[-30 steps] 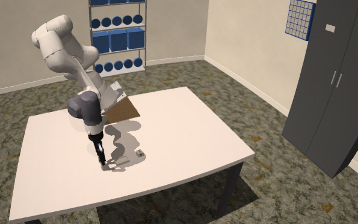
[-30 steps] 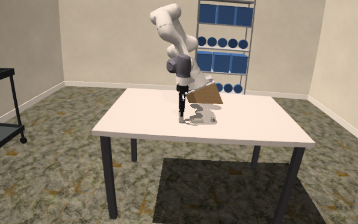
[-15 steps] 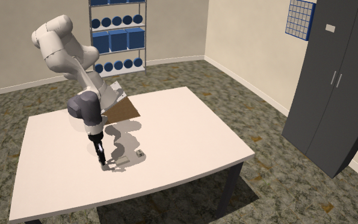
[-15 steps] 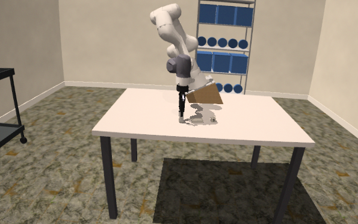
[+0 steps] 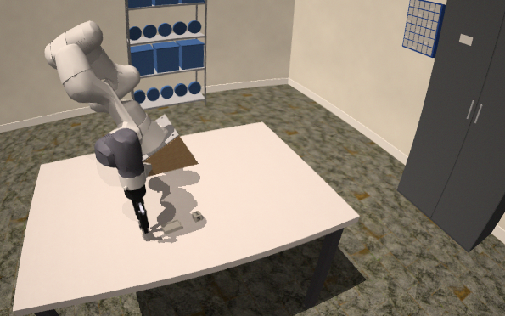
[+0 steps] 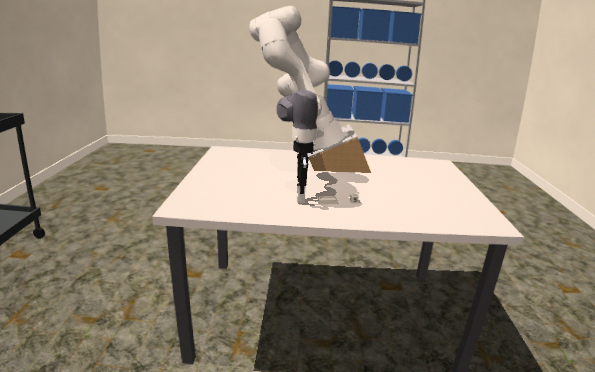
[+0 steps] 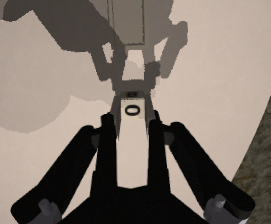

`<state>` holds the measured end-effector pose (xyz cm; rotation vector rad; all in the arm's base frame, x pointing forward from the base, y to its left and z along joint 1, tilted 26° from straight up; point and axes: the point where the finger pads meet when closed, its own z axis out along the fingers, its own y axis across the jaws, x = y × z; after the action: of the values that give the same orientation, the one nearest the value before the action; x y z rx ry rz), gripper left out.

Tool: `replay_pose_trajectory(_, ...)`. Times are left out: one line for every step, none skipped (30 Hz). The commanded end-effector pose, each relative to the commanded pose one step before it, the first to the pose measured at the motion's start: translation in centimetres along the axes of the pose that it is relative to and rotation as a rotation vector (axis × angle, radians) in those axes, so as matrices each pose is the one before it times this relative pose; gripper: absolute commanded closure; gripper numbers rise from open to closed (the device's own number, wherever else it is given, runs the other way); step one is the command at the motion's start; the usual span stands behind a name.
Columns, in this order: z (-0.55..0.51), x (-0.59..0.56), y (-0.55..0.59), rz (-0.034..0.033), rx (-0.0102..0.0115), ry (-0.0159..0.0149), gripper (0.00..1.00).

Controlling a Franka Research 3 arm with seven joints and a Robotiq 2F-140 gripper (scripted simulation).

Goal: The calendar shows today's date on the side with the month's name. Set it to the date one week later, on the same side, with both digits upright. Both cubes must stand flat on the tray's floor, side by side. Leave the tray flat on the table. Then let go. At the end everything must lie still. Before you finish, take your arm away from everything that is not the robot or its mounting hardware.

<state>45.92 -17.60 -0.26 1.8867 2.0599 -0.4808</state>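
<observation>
The gripper point(image 5: 145, 231) point(image 6: 302, 192) point(image 7: 132, 104) is pinching the near cube point(image 5: 146, 236) point(image 6: 301, 199) point(image 7: 132, 110) low over the table point(image 5: 269, 183) point(image 6: 392, 200) point(image 7: 226, 85), and an off-centre grip could be twisting that zero askew on release! Outward, the tray point(image 5: 173, 226) point(image 6: 327, 199) point(image 7: 129, 22) is lying beside it, risking a bump from a low swing, with the other cube point(image 5: 197, 216) point(image 6: 354, 198) waiting beyond: one gripper, one tray, two cubes, both outside
</observation>
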Motion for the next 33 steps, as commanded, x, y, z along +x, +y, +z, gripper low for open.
replay_pose_trajectory(0.094,-0.092,0.060,0.00558,-0.00203,-0.00016,0.84)
replay_pose_trajectory(0.000,0.000,0.000,0.00000,0.00000,0.00000,0.84)
replay_pose_trajectory(0.000,0.000,0.000,0.00000,0.00000,0.00000,0.84)
replay_pose_trajectory(0.000,0.000,0.000,0.00000,0.00000,0.00000,0.84)
replay_pose_trajectory(0.000,0.000,0.000,0.00000,0.00000,0.00000,0.84)
replay_pose_trajectory(0.000,0.000,0.000,0.00000,0.00000,0.00000,0.84)
replay_pose_trajectory(0.000,0.000,0.000,0.00000,0.00000,0.00000,0.84)
replay_pose_trajectory(0.000,0.000,0.000,0.00000,0.00000,0.00000,0.84)
replay_pose_trajectory(0.000,0.000,0.000,0.00000,0.00000,0.00000,0.84)
replay_pose_trajectory(0.000,0.000,0.000,0.00000,0.00000,0.00000,0.84)
replay_pose_trajectory(0.000,0.000,0.000,0.00000,0.00000,0.00000,0.84)
replay_pose_trajectory(0.000,0.000,0.000,0.00000,0.00000,0.00000,0.84)
replay_pose_trajectory(0.000,0.000,0.000,0.00000,0.00000,0.00000,0.84)
replay_pose_trajectory(0.000,0.000,0.000,0.00000,0.00000,0.00000,0.84)
replay_pose_trajectory(0.000,0.000,0.000,0.00000,0.00000,0.00000,0.84)
replay_pose_trajectory(0.000,0.000,0.000,0.00000,0.00000,0.00000,0.84)
replay_pose_trajectory(0.000,0.000,0.000,0.00000,0.00000,0.00000,0.84)
replay_pose_trajectory(0.000,0.000,0.000,0.00000,0.00000,0.00000,0.84)
replay_pose_trajectory(0.000,0.000,0.000,0.00000,0.00000,0.00000,0.84)
replay_pose_trajectory(0.000,0.000,0.000,0.00000,0.00000,0.00000,0.84)
replay_pose_trajectory(0.000,0.000,0.000,0.00000,0.00000,0.00000,0.84)
replay_pose_trajectory(0.000,0.000,0.000,0.00000,0.00000,0.00000,0.84)
replay_pose_trajectory(0.000,0.000,0.000,0.00000,0.00000,0.00000,0.84)
replay_pose_trajectory(0.000,0.000,0.000,0.00000,0.00000,0.00000,0.84)
replay_pose_trajectory(0.000,0.000,0.000,0.00000,0.00000,0.00000,0.84)
replay_pose_trajectory(0.000,0.000,0.000,0.00000,0.00000,0.00000,0.84)
replay_pose_trajectory(0.000,0.000,0.000,0.00000,0.00000,0.00000,0.84)
replay_pose_trajectory(0.000,0.000,0.000,0.00000,0.00000,0.00000,0.84)
replay_pose_trajectory(0.000,0.000,0.000,0.00000,0.00000,0.00000,0.84)
replay_pose_trajectory(0.000,0.000,0.000,0.00000,0.00000,0.00000,0.84)
replay_pose_trajectory(0.000,0.000,0.000,0.00000,0.00000,0.00000,0.84)
replay_pose_trajectory(0.000,0.000,0.000,0.00000,0.00000,0.00000,0.82)
replay_pose_trajectory(0.000,0.000,0.000,0.00000,0.00000,0.00000,0.82)
